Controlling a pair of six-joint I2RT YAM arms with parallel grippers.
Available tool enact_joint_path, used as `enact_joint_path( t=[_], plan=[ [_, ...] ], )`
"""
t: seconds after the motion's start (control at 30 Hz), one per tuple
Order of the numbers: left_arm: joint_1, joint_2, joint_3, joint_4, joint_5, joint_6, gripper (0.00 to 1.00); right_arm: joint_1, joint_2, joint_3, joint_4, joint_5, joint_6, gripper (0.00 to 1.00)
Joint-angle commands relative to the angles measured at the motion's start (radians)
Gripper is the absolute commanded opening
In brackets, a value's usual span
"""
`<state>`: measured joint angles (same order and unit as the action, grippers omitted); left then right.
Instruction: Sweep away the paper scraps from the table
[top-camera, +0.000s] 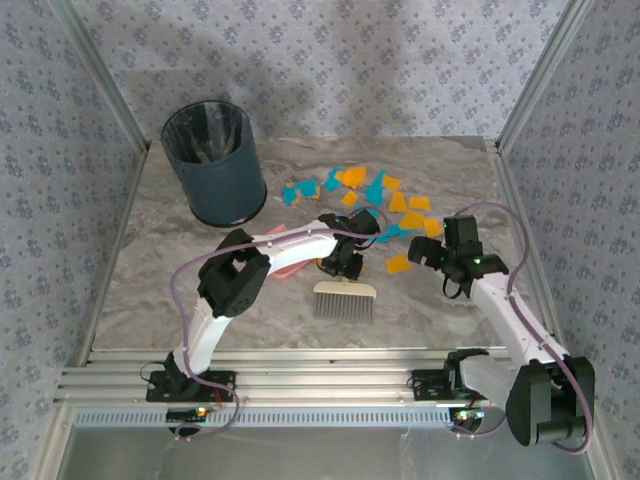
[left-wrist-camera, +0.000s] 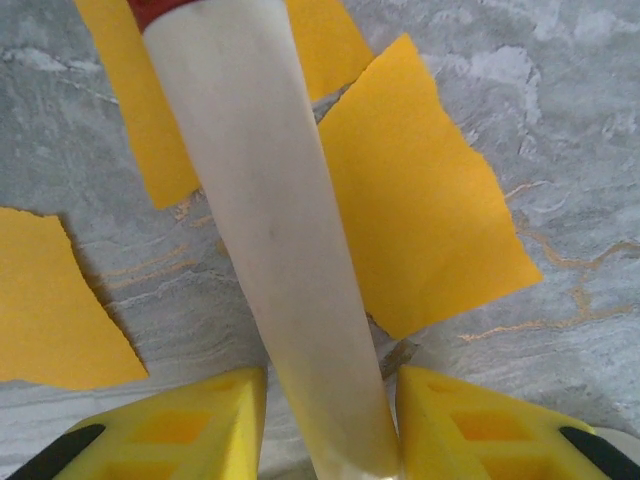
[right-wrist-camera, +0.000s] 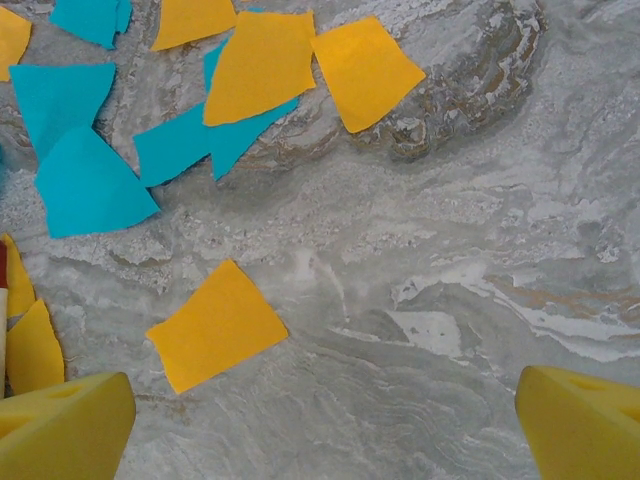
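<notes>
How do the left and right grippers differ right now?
The left gripper is closed on the cream brush handle; the right gripper stands wide open, empty. Orange paper scraps lie right under the left gripper; the right gripper faces mostly bare table. Both have yellow fingers and point downward.

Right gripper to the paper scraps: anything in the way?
Nothing visible. The right gripper is open over bare table; the nearest orange paper scrap lies just ahead of its fingers. The left gripper holds the brush handle.
</notes>
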<state>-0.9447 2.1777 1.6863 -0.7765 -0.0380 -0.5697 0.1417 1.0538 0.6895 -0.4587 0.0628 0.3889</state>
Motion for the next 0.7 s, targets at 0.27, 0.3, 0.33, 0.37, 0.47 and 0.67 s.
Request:
enact_joint_path(
  t=[0.27,0.3,0.33,0.37,0.47,0.67],
  plan=[
    [-0.025,0.023,0.002,-0.082,-0.024,-0.011,0.31,-0.009,0.015,-0.013,-0.016,-0.002,0.020,1.00],
    [-0.026,0.016,-0.001,-0.083,-0.029,-0.008,0.30,-0.008,0.016,-0.012,-0.015,-0.005,0.022,1.00],
    [-0.028,0.010,-0.003,-0.081,-0.036,-0.004,0.30,-0.009,0.015,-0.012,-0.016,-0.005,0.022,1.00],
    [-0.030,0.001,-0.006,-0.080,-0.046,0.001,0.30,-0.009,0.015,-0.010,-0.016,-0.007,0.022,1.00],
    [-0.031,-0.040,-0.026,-0.057,-0.065,0.022,0.28,-0.010,0.014,-0.008,-0.016,-0.017,0.027,1.00],
    [-0.037,-0.172,-0.121,0.077,-0.145,0.150,0.21,-0.020,0.017,0.002,-0.011,-0.068,0.037,1.00]
  ],
)
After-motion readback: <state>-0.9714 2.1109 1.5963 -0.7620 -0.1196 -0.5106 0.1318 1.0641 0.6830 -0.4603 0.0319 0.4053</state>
